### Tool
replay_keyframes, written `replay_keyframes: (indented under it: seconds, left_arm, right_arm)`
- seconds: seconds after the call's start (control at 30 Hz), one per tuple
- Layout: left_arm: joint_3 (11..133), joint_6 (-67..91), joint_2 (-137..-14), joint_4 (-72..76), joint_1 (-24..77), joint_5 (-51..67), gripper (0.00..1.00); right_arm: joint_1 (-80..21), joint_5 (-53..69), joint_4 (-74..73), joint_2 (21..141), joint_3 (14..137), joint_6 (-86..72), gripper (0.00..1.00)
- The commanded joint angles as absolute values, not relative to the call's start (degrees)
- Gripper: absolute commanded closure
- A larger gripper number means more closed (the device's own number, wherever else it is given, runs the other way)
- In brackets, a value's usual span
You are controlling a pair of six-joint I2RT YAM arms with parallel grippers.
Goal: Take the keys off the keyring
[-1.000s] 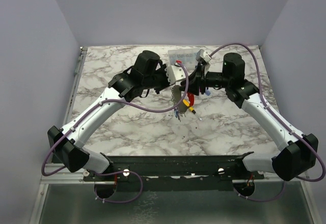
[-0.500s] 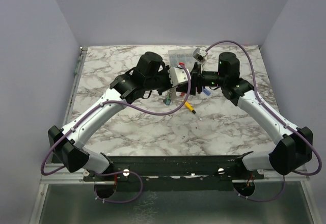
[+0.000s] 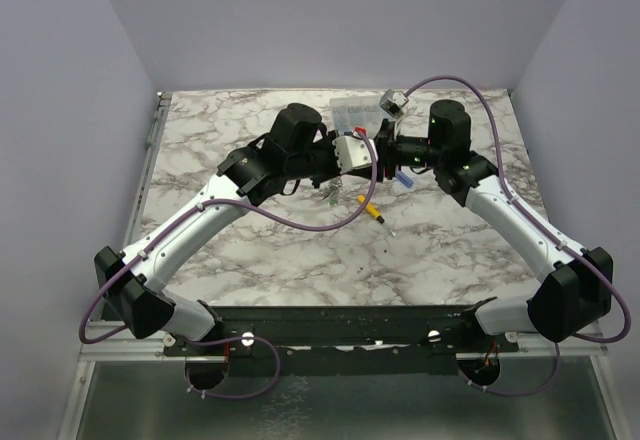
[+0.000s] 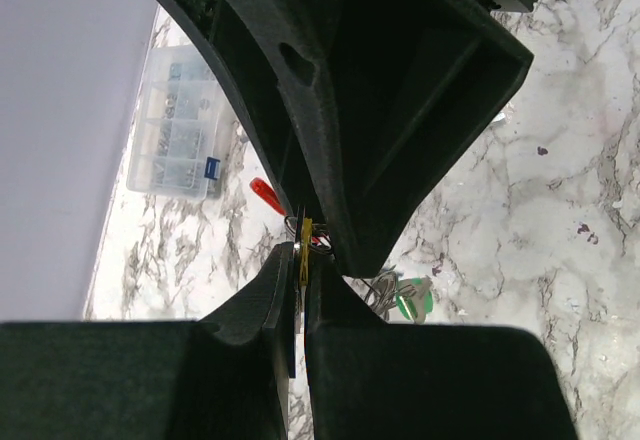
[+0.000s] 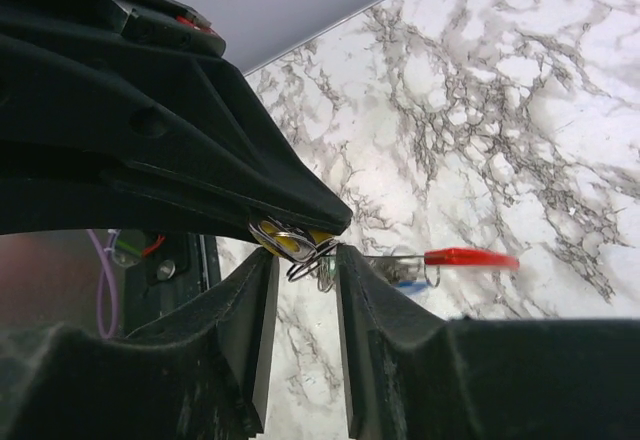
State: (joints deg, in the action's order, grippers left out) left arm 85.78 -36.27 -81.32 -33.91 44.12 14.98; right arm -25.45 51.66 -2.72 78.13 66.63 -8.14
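My left gripper (image 3: 368,156) and right gripper (image 3: 384,156) meet tip to tip above the table's back middle. In the left wrist view the left gripper (image 4: 303,260) is shut on a yellow-headed key (image 4: 306,238). In the right wrist view the thin wire keyring (image 5: 318,250) spans the narrow gap of the right gripper (image 5: 305,265) and touches its right finger (image 5: 358,290); the yellow key (image 5: 283,241) hangs on it. A green-headed key (image 4: 412,301) hangs above the marble with small metal loops, also in the top view (image 3: 330,196).
A yellow-handled screwdriver (image 3: 370,208) lies on the table (image 3: 250,240) below the grippers. A red-and-blue thing (image 5: 470,257) lies just right of them (image 3: 403,180). A clear plastic parts box (image 3: 357,112) stands at the back, also in the left wrist view (image 4: 175,120).
Both grippers have moved slightly closer together. The bunch that hung below them a second ago still hangs there; a green key now shows left of the screwdriver.
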Motion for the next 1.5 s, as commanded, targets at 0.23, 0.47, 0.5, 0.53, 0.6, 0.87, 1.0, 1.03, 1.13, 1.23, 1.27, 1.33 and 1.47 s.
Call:
replay_keyframes:
  seconds: [0.23,0.47,0.5,0.53,0.6,0.87,1.0,1.03,1.13,1.23,1.27,1.33,1.47]
  left_arm:
    - [85.86,-36.30,-79.60,-31.78,44.76,13.65,1.00]
    - [85.37,-35.57,-79.35,-31.73,44.51,12.53,1.00]
    - [85.38,-35.48,-79.31,-31.73,44.36,12.50,1.00]
    - [85.42,-35.27,-79.47,-31.73,44.25,12.37,1.00]
    - [85.79,-34.23,-79.73,-31.73,43.77,12.22,1.00]
    - [87.31,-30.72,-81.25,-31.73,42.56,13.44,1.00]
    - [87.78,-30.25,-81.68,-31.73,42.50,13.38,1.00]
    - [87.80,-30.26,-81.70,-31.73,42.52,13.22,1.00]
    - [87.57,-30.37,-81.60,-31.81,42.52,12.92,1.00]
    - [87.03,-30.75,-81.34,-31.82,42.45,13.48,1.00]
    - [86.94,-30.76,-81.36,-31.86,42.48,13.55,1.00]
    - [86.76,-30.83,-81.45,-31.88,42.45,13.62,1.00]
    - [86.28,-31.10,-81.34,-31.91,42.50,13.76,1.00]
  right_arm:
    - [-25.75,50.19,-4.72,77.37,67.79,-2.86,0.97]
    - [-25.75,50.54,-6.26,75.79,67.08,-0.53,1.00]
    - [-25.75,50.46,-6.21,75.37,66.65,0.75,0.99]
    - [-25.75,50.52,-6.61,75.06,66.36,1.72,0.99]
    - [-25.75,50.96,-7.21,74.24,65.83,3.59,0.99]
    - [-25.75,49.09,-4.25,70.10,62.19,14.77,0.99]
    - [-25.75,49.71,-3.67,68.46,60.91,18.37,0.99]
    - [-25.75,49.77,-3.72,68.16,60.50,19.03,0.99]
    - [-25.75,49.35,-2.27,66.68,58.84,19.74,0.99]
    - [-25.75,49.01,-1.02,65.93,57.98,19.35,0.99]
    - [-25.75,48.96,-0.91,65.92,58.00,19.19,0.99]
    - [-25.75,48.91,-0.57,65.72,57.94,18.84,0.99]
    - [-25.75,48.47,1.59,65.16,57.51,17.64,0.99]
